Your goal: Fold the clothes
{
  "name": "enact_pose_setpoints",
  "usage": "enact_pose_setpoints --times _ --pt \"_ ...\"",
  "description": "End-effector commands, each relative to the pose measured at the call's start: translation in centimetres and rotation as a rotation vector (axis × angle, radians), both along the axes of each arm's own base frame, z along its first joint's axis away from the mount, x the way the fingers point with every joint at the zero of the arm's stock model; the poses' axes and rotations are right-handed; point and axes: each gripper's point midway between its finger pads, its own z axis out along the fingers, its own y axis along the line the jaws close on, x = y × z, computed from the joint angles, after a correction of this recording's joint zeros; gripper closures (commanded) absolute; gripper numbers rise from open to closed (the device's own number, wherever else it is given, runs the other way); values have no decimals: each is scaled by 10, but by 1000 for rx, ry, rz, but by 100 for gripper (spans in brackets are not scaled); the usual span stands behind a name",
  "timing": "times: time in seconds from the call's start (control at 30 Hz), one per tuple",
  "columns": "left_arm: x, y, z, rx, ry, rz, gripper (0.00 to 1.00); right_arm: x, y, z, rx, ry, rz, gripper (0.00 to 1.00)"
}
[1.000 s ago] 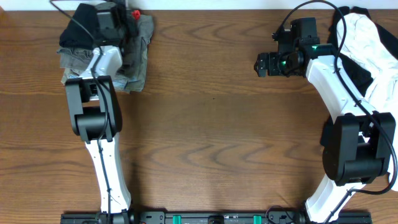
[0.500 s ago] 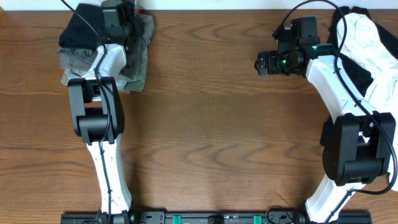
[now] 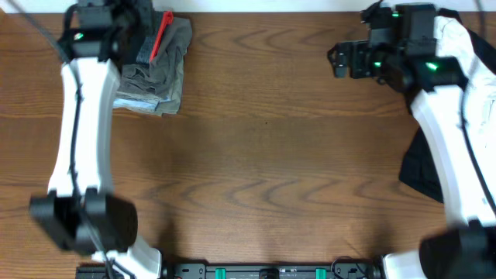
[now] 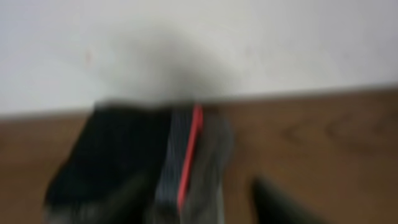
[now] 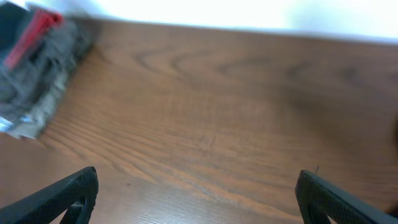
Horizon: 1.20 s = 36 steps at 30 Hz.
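Observation:
A stack of folded clothes [image 3: 155,77] lies at the table's far left corner: grey pieces below, a black piece and a red-edged piece [image 3: 159,35] on top. In the blurred left wrist view the same stack [image 4: 205,149] sits just ahead, with its red edge [image 4: 189,149]. My left gripper [image 3: 124,14] hovers over the stack's back end, fingers apart and holding nothing [image 4: 199,208]. My right gripper [image 3: 338,60] hangs above bare wood at the far right, wide open and empty [image 5: 199,196]. The stack [image 5: 37,74] shows far off to its left.
A loose pile of white and black clothes [image 3: 473,70] lies along the right edge, with a dark piece [image 3: 422,167] hanging lower down. The white wall [image 4: 199,43] runs right behind the stack. Bare wooden table [image 3: 263,155] spans the middle.
My left gripper opened, let go of the stack and rose, the arm swinging left. The red-edged piece now shows on top. My right arm lifted and shifted slightly right.

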Motion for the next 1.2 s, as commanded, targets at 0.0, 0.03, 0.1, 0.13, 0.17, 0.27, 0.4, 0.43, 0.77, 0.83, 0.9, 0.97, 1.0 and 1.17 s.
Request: enact_pose_setpoints --times 0.0,0.03,0.1,0.13,0.17,0.27,0.4,0.43,0.77,0.83,0.9,0.97,1.0,1.17 --pt "-28 0 17 -17 19 16 2 -27 -5 59 -13 -132 -11 1" --pt "-39 1 19 -13 38 23 2 -39 -6 75 -9 -166 -11 1" --pt "-55 3 18 -3 77 39 2 -64 -8 103 -3 -227 -12 1" --pt "-62 3 17 -3 97 38 2 -78 -10 117 0 -262 -13 1" --pt "-67 3 16 -4 114 38 2 -94 -11 133 4 -305 -14 1" --pt "-74 2 13 -5 139 38 2 -133 -15 170 17 -420 -15 1" --pt "-74 3 12 -4 140 38 2 -176 -19 204 30 -546 -16 1" --pt "-74 3 12 -4 140 38 2 -188 -20 212 33 -577 -17 1" --pt "-74 3 12 -4 140 38 2 -267 -28 251 53 -773 -21 1" --pt "-74 3 12 -4 140 38 2 -275 -31 248 49 -768 -30 1" --pt "-74 3 12 -4 140 38 2 -280 -34 241 36 -746 -44 1" --pt "-74 3 12 -4 140 38 2 -274 -47 227 0 -700 -117 2" --pt "-74 3 12 -4 140 38 2 -268 -51 220 -14 -683 -143 1" --pt "-74 3 12 -4 140 38 2 -215 -76 179 -71 -665 -279 1"
